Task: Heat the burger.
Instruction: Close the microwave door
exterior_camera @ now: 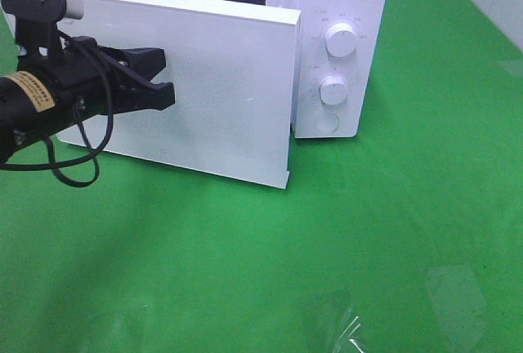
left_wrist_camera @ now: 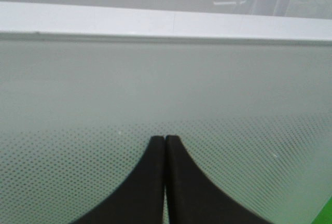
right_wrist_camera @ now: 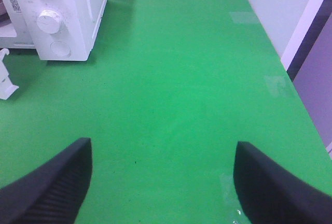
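One question, where was the burger at that point? (asker)

Honestly, I couldn't tell. None of my three views showed the burger. (me)

Ok, so what was around you, and what were your jaws doing? (asker)

Closest thing was the white microwave (exterior_camera: 343,10), with its door (exterior_camera: 221,91) swung partway out. My left gripper (left_wrist_camera: 165,140) was pinched fully closed with nothing in it, tips right up at the door's dotted panel. I couldn't tell if they were actually touching it. My right gripper (right_wrist_camera: 162,143) hung over the green table (exterior_camera: 327,271) with its jaws spread wide and nothing between them. The microwave's two knobs (exterior_camera: 340,39) were off to one side of it, well apart. (me)
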{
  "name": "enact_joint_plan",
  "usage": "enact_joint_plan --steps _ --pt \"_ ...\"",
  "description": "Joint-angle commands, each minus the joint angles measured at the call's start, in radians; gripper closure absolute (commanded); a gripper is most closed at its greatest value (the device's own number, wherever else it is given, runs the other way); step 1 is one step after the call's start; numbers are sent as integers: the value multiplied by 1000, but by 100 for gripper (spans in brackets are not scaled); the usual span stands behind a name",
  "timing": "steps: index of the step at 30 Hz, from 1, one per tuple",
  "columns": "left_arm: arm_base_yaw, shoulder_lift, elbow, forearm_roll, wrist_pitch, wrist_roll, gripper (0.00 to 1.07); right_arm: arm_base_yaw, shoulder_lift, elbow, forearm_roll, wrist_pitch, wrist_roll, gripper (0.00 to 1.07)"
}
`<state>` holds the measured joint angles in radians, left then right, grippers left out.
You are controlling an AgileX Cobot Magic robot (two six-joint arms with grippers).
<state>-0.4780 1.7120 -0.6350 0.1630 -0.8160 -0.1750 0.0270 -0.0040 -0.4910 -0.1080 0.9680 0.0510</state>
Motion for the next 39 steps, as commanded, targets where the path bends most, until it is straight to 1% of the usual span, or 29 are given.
enact_joint_plan --steps 1,2,4,5,6,7,8,11,12,13,15,16,17,18,19,23,24,25,26,27,28,34,35,36,37,38,39 --pt "-23 29 -56 -31 9 1 107 -4 -27 1 1 -9 -6 32" --pt "-23 29 -56 -31 9 1 107 -4 -27 1 1 -9 -6 32" --pt "-46 66 -130 -37 58 14 107 -4 -27 1 1 -9 -6 32" --pt "-46 66 -130 -37 58 14 107 -4 -27 1 1 -9 -6 32" --pt "-60 87 -166 -48 70 26 107 -4 -27 1 1 -9 -6 32" --pt "-60 87 -166 -48 70 26 107 -4 -27 1 1 -9 -6 32" --pt "-71 105 -196 -58 72 38 107 -4 -27 1 1 -9 -6 32" --pt "-78 116 -213 -64 72 38 107 -4 -27 1 1 -9 -6 32" --pt "-80 135 -247 -73 79 38 107 -4 -27 1 1 -9 -6 32" --pt "-80 135 -247 -73 79 38 107 -4 -27 1 1 -9 -6 32" --pt "-84 172 -310 -101 120 40 107 -4 -27 1 1 -9 -5 32" --pt "-84 172 -310 -101 120 40 107 -4 -27 1 1 -9 -5 32" --pt "-84 188 -337 -108 128 44 107 -4 -27 1 1 -9 -5 32" --pt "-84 188 -337 -108 128 44 107 -4 -27 1 1 -9 -5 32" --pt "-84 201 -357 -108 130 45 107 -4 -27 1 -2 -9 0 32" --pt "-83 216 -379 -114 132 46 107 -4 -27 1 -2 -9 0 32" --pt "-82 227 -392 -131 146 63 107 -4 -27 1 -2 -9 0 32" --pt "-82 227 -392 -131 146 63 107 -4 -27 1 -2 -9 0 32" --pt "-82 237 -407 -163 153 104 107 -4 -27 1 -2 -9 0 32" --pt "-82 237 -407 -163 153 104 107 -4 -27 1 -2 -9 0 32" --pt "-82 241 -419 -191 163 135 107 -4 -27 1 -2 -9 0 32" --pt "-82 241 -425 -205 166 163 107 -4 -27 1 -2 -9 0 32" --pt "-82 241 -425 -236 165 186 107 -4 -27 1 -2 -9 0 32" --pt "-82 241 -425 -236 165 186 107 -4 -27 1 -2 -9 0 32" --pt "-74 241 -428 -260 166 206 107 -4 -27 1 -2 -9 0 32" --pt "-74 241 -428 -260 166 206 107 -4 -27 1 -2 -9 0 32" --pt "-69 241 -428 -283 165 218 107 -4 -27 1 -2 -9 0 32"
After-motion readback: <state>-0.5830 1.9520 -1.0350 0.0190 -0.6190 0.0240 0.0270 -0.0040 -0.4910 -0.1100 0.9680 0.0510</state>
